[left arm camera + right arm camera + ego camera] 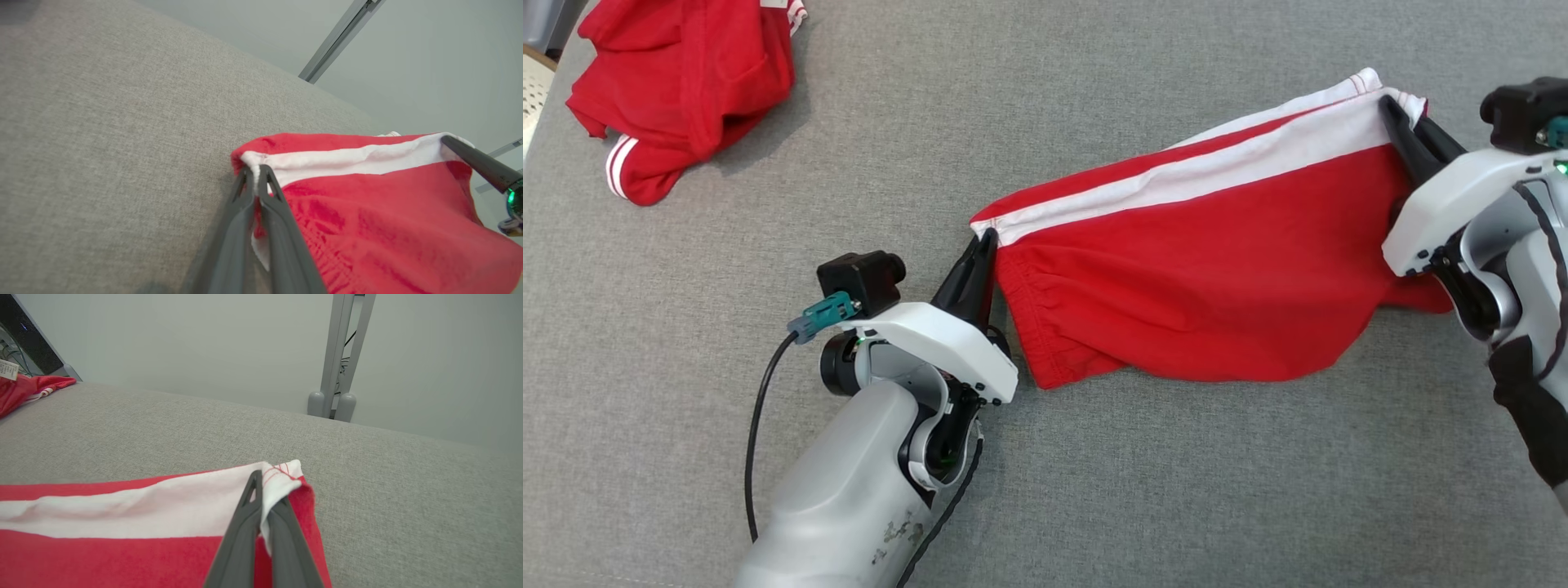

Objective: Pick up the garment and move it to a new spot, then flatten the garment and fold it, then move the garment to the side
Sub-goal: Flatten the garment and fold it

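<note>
Here, well apart to the upper left of the red garment (1209, 286) with the white stripe, a second red piece of clothing (682, 90) is lying crumpled on the grey fabric surface (1094, 490). The left end effector (984, 245) is pinching the garment's left corner at the waistband, fingers clamped together on the cloth. The garment is stretching between the two arms, taut along the stripe and sagging below it. The right end effector (1390, 110) is gripping its right corner, fingers closed tight on the white hem.
</note>
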Available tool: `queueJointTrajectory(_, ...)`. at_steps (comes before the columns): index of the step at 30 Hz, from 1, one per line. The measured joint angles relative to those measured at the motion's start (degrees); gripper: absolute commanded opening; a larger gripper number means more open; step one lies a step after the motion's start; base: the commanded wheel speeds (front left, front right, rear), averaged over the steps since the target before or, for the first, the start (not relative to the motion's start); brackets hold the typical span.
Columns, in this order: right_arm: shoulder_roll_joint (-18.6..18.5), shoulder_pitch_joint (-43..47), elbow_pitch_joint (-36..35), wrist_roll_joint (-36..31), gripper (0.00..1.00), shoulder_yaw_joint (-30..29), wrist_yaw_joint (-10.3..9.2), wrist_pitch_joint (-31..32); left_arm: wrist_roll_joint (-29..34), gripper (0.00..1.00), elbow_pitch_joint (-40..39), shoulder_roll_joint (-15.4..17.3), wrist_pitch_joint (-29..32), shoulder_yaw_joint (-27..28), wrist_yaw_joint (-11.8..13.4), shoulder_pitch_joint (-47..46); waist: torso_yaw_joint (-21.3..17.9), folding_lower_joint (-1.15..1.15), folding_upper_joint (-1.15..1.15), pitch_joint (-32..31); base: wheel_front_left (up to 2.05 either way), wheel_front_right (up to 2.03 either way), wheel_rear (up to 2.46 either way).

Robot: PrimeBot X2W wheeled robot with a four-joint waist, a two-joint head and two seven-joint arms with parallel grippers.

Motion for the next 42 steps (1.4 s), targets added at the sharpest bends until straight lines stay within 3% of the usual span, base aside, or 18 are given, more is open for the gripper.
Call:
queueJointTrajectory(4,-0.15,-3.41,3.65,2.34,0.20,4.13,0.00,-0.67,-0.44,0.00,1.08,-0.01,-0.70,-2.02,0.02,-1.25,0.42,0.00,0.00,-0.09,0.00,0.00,0.00)
queueJointTrajectory(5,-0.33,-4.17,4.32,3.12,0.25,5.24,0.00,-0.68,-0.41,0.16,1.30,-0.02,-0.96,-2.48,0.01,-1.37,0.54,0.00,0.00,-0.11,0.00,0.00,0.00)
queueJointTrajectory(6,-0.62,-4.92,5.06,3.86,0.34,6.20,0.00,-0.69,-0.25,0.39,1.52,-0.04,-1.04,-2.91,0.00,-1.44,0.67,0.00,0.00,-0.14,0.00,0.00,0.00)
queueJointTrajectory(7,-0.96,-5.69,5.87,4.31,0.44,7.31,0.00,-0.70,-0.07,0.53,1.59,-0.02,-1.29,-3.26,-0.01,-1.54,0.82,0.00,0.00,-0.16,0.00,0.00,0.00)
queueJointTrajectory(8,-1.32,-6.40,6.46,4.95,0.64,8.15,0.00,-0.71,0.08,0.89,1.56,-0.01,-1.54,-3.55,-0.09,-1.72,0.98,0.00,0.00,-0.17,0.00,0.00,0.00)
queueJointTrajectory(9,-1.57,-7.18,7.20,5.92,0.93,8.88,0.00,-0.68,0.12,1.00,1.34,-0.03,-1.80,-3.69,-0.42,-1.90,1.18,0.00,0.00,-0.16,0.00,0.00,0.00)
queueJointTrajectory(10,-1.79,-7.83,7.95,6.71,1.00,9.50,0.00,-0.60,0.12,1.00,0.96,-0.07,-2.04,-3.76,-0.57,-1.94,1.40,0.00,0.00,-0.16,0.00,0.00,0.00)
queueJointTrajectory(13,-3.50,-10.45,10.77,10.20,1.00,14.48,0.00,-0.29,2.36,1.00,-3.27,0.57,-3.25,-4.08,-1.08,-0.29,2.75,0.00,0.00,-0.21,0.00,0.00,0.00)
queueJointTrajectory(27,-8.57,-10.94,11.43,17.29,1.00,21.78,0.00,-5.02,11.84,1.00,-20.11,5.55,-3.89,2.72,1.12,11.46,1.05,0.00,0.00,-3.43,0.00,0.00,0.00)
queueJointTrajectory(34,-8.87,-7.86,12.50,19.82,1.00,25.01,0.00,-4.04,14.16,1.00,-23.68,5.47,-3.91,7.22,1.44,17.33,-0.08,0.00,0.00,-5.70,0.00,0.00,0.00)
queueJointTrajectory(42,-7.99,-3.54,16.16,22.74,1.00,26.98,0.00,-2.55,19.27,1.00,-25.73,5.69,-3.94,11.09,1.52,21.86,1.47,0.00,0.00,-7.97,0.00,0.00,0.00)
